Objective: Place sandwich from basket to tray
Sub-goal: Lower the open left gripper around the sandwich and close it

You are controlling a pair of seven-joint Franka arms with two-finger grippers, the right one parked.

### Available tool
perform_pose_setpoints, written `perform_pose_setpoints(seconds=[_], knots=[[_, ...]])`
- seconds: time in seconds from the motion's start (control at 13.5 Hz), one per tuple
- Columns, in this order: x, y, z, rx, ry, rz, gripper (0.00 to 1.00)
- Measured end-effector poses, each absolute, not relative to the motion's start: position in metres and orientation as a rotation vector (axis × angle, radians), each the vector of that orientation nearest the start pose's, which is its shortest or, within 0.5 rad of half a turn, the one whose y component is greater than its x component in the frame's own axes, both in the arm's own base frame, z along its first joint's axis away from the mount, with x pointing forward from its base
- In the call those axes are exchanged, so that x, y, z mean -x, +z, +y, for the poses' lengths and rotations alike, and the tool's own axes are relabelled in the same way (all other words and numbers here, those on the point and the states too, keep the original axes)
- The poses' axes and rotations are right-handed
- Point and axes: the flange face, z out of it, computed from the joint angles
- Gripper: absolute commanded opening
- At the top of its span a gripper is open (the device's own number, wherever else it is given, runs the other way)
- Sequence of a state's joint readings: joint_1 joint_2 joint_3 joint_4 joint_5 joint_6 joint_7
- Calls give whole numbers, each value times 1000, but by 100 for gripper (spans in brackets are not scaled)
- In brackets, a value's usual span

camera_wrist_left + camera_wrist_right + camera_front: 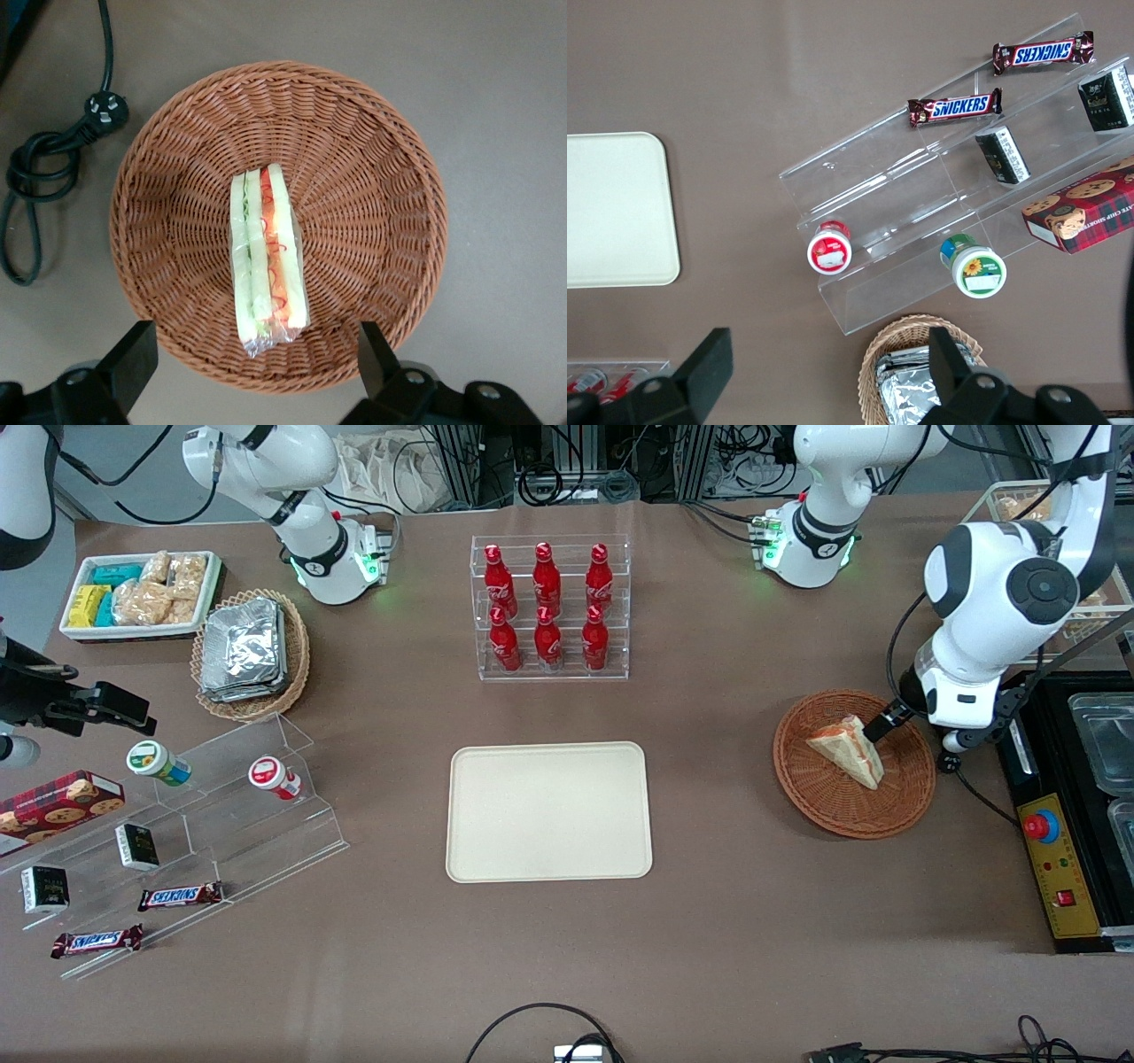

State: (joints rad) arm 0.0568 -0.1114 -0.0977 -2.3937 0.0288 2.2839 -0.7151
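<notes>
Sandwich: one wrapped wedge (848, 750), lying in the basket near its middle, cut edge with red and green layers facing up toward the wrist camera (267, 261).
Basket: one round reddish-brown wicker basket (912, 797), toward the working arm's end of the table; woven floor bare all round the sandwich.
Gripper: the left arm's gripper (255, 359) hangs above the basket, over the rim part nearest the arm; fingers (131, 356) spread wide, one to each side of the sandwich's end, holding nothing and touching nothing. In the front view a dark fingertip (882, 723) shows just beside the sandwich's upper corner.
Tray: one cream rectangular tray (549, 812), well apart from the basket toward the table's middle, nothing on it.
Open room: bare brown tabletop (718, 779) between basket and tray.
Bottles: six red bottles (547, 602) in a clear rack, farther from the front camera than the tray.
Black box: a control box with a red button (1042, 825) just beside the basket, at the table's edge.
Cable: one coiled black plug lead (53, 150) on the table near the basket's rim.
</notes>
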Motion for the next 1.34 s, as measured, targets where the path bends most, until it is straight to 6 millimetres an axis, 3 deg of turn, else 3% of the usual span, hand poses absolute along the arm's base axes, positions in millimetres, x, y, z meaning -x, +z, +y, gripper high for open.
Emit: perform_pose_setpoints(seconds=[0.59,1.34], knots=[[-475,304,-19,2919,-70,-1154,100],[-464,257,-20,2901,-92,-1252,100]])
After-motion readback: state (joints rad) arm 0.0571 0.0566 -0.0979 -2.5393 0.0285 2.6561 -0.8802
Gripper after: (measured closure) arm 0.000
